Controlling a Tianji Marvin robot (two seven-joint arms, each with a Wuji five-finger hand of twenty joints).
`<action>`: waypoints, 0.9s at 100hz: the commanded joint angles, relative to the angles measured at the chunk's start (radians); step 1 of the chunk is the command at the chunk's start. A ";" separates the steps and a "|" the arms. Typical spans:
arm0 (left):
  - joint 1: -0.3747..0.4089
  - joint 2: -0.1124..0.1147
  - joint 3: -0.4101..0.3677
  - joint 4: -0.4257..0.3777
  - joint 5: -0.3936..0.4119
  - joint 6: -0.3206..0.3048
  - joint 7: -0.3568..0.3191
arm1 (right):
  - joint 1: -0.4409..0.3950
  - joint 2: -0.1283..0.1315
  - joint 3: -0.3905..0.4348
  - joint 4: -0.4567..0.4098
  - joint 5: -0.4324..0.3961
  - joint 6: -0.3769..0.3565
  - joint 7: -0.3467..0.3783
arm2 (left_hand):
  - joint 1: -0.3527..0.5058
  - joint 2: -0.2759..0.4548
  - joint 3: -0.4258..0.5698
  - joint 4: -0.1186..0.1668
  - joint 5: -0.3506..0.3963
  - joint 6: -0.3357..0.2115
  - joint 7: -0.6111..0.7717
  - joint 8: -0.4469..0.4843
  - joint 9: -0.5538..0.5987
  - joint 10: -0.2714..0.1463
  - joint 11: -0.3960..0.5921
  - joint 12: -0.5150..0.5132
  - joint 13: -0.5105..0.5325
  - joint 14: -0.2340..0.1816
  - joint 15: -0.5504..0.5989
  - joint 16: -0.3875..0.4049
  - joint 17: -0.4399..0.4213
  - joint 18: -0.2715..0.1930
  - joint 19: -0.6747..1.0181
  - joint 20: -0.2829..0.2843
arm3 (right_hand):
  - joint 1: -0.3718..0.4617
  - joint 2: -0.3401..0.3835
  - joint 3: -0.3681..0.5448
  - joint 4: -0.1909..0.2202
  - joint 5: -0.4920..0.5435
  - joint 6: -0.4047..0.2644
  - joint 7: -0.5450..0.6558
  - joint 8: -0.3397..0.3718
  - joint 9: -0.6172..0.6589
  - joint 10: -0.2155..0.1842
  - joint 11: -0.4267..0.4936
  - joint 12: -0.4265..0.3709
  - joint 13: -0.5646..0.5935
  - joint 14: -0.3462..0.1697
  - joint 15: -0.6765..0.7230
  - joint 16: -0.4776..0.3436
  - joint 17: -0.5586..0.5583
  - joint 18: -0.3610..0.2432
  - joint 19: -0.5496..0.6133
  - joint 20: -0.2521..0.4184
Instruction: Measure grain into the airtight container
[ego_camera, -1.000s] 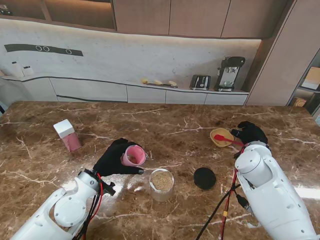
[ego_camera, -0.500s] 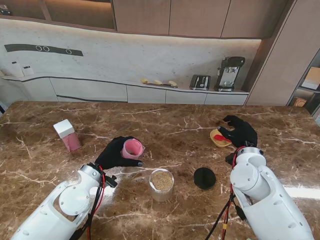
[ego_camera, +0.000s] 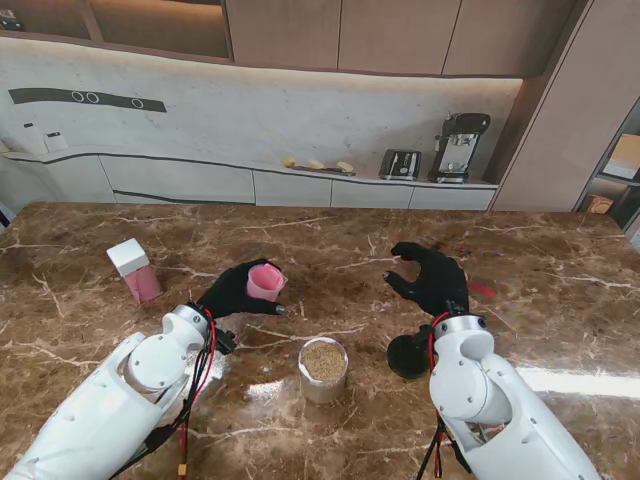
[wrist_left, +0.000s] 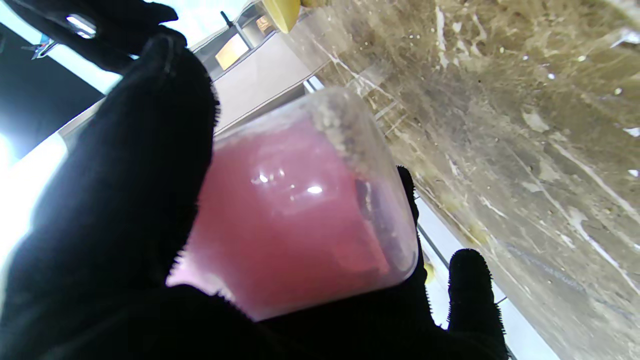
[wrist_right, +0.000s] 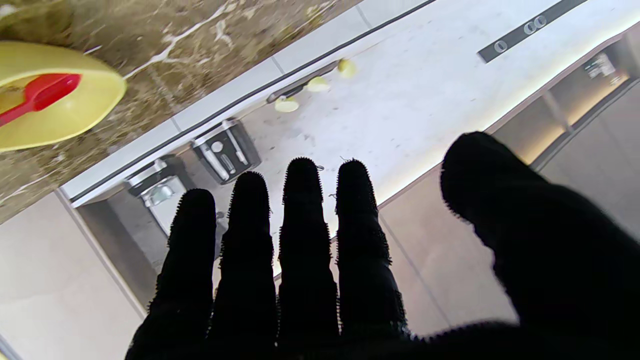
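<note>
The right hand (ego_camera: 430, 278) is swinging left, away from the yellow bowl (wrist_right: 60, 95), while the left hand (ego_camera: 238, 290) is lowering the pink cup (ego_camera: 265, 281) and moving it farther away.

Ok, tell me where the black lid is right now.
In the stand's view the black lid lies flat on the table, right of the grain-filled clear container, partly hidden by the right arm.

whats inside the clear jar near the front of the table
The clear jar holds brownish grain, its surface showing through the open top. Its black lid lies beside it, partly hidden by the right arm. What's beneath the surface isn't visible.
</note>
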 joint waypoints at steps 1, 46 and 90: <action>-0.029 -0.010 0.012 0.027 0.002 0.014 -0.013 | 0.000 -0.008 -0.024 0.016 -0.012 -0.012 0.013 | 0.135 0.272 0.221 -0.039 -0.045 -0.158 0.085 0.060 0.093 -0.175 0.030 -0.036 -0.048 -0.083 -0.041 -0.022 -0.009 -0.049 -0.047 0.009 | -0.035 0.013 0.007 0.033 0.013 -0.021 -0.004 -0.007 0.020 -0.004 -0.017 0.016 -0.002 -0.012 -0.017 -0.022 -0.009 -0.013 -0.002 -0.029; -0.155 -0.060 0.122 0.243 -0.039 0.030 0.039 | 0.012 -0.008 -0.077 0.063 -0.030 -0.035 -0.007 | 0.230 0.504 -0.098 -0.038 -0.290 -0.072 0.165 0.069 -0.166 -0.215 0.139 -0.275 -0.195 -0.190 -0.109 -0.113 -0.012 -0.184 -0.263 0.109 | -0.049 0.026 -0.005 0.036 -0.013 -0.023 -0.021 -0.009 -0.072 -0.005 -0.076 -0.007 -0.046 -0.024 -0.046 -0.037 -0.032 -0.045 -0.057 -0.071; -0.204 -0.089 0.176 0.367 -0.079 0.001 0.037 | -0.021 -0.003 -0.068 0.033 -0.046 -0.025 0.005 | 0.455 0.708 -0.561 0.026 -0.383 -0.124 0.159 0.088 -0.299 -0.238 0.118 -0.368 -0.292 -0.237 -0.151 -0.147 0.016 -0.232 -0.357 -0.012 | -0.053 0.037 -0.017 0.041 -0.018 -0.025 -0.026 -0.007 -0.073 -0.002 -0.066 -0.015 -0.052 -0.023 -0.049 -0.042 -0.035 -0.041 -0.062 -0.086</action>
